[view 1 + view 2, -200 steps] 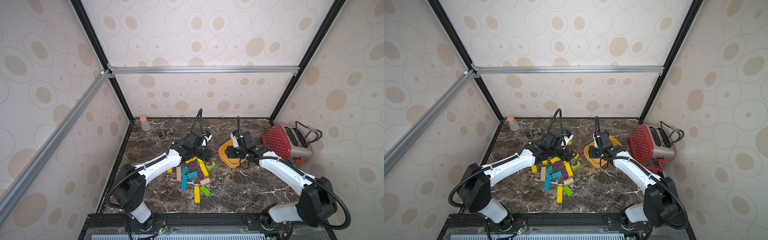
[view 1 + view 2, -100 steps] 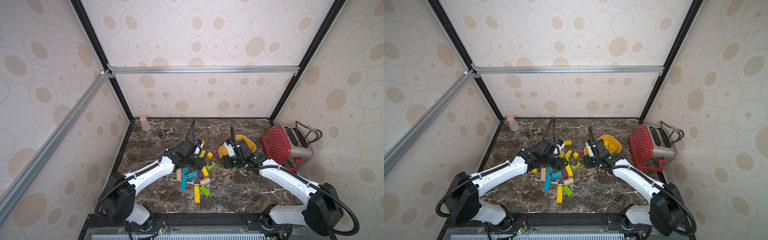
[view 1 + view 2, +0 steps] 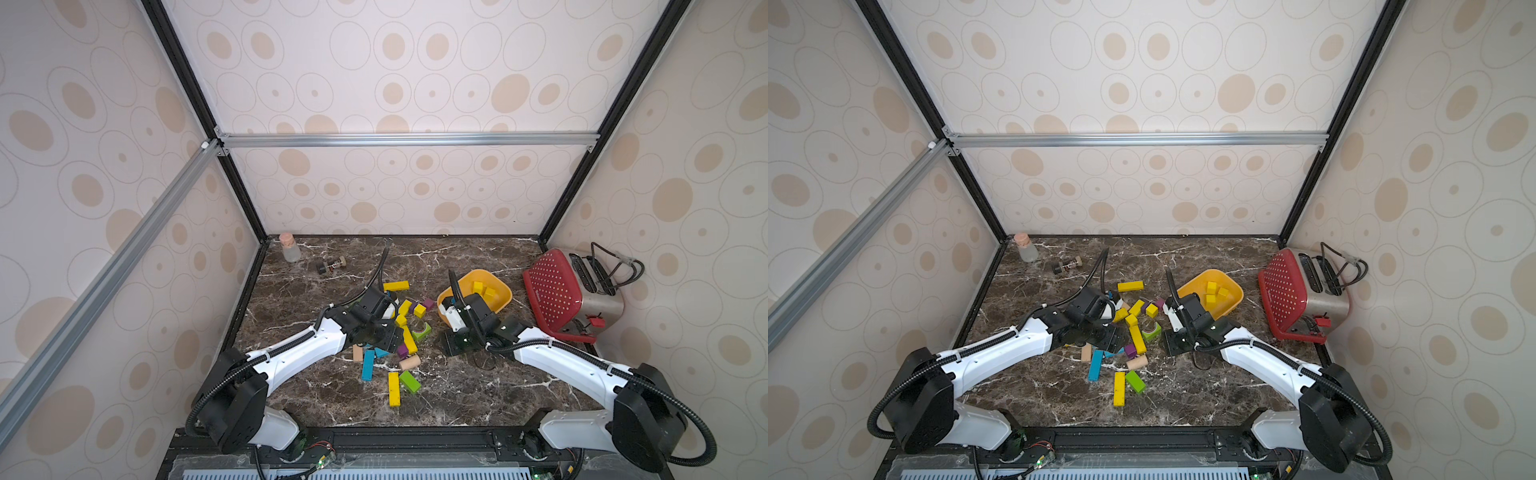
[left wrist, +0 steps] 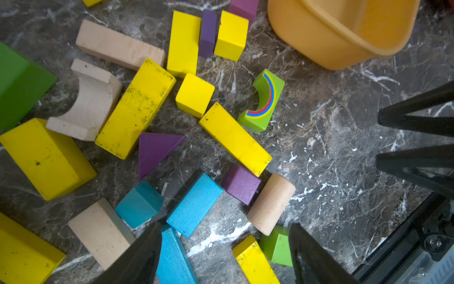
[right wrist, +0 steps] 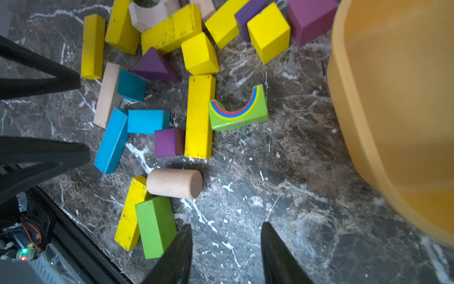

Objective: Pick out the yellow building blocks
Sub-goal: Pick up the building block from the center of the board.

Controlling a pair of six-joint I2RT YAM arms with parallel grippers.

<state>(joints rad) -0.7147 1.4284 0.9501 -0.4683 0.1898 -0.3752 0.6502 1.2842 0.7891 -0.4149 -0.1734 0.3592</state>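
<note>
Two claws are hovering low — left gripper (image 4: 224, 226) gaping wide over a blue bar (image 4: 172, 258), gripping nothing; right gripper (image 5: 226, 225) standing parted over bare marble (image 5: 282, 172), empty. Yellow building blocks (image 4: 234, 139) are lying scattered in the pile below the left one, several sitting in the bowl (image 3: 503, 297) at two o'clock from the pile.

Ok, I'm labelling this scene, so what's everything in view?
yellow building blocks: about nine loose, yellow, mid-table pile; about three more in the bowl
bowl: one, orange-yellow, right of pile
blue blocks: three, blue, pile's near side
purple blocks: four, purple, in pile
green blocks: three, green, in pile
plain wooden blocks: four, bare wood, in pile
bottle: one, clear, corked, far-left corner
small dark object: one, beside bottle
toaster: one, silver, right edge
red perforated panel: one, red, against toaster
table: one, dark marble
left hand: one, black, open over pile
right hand: one, black, open between pile and bowl
</note>
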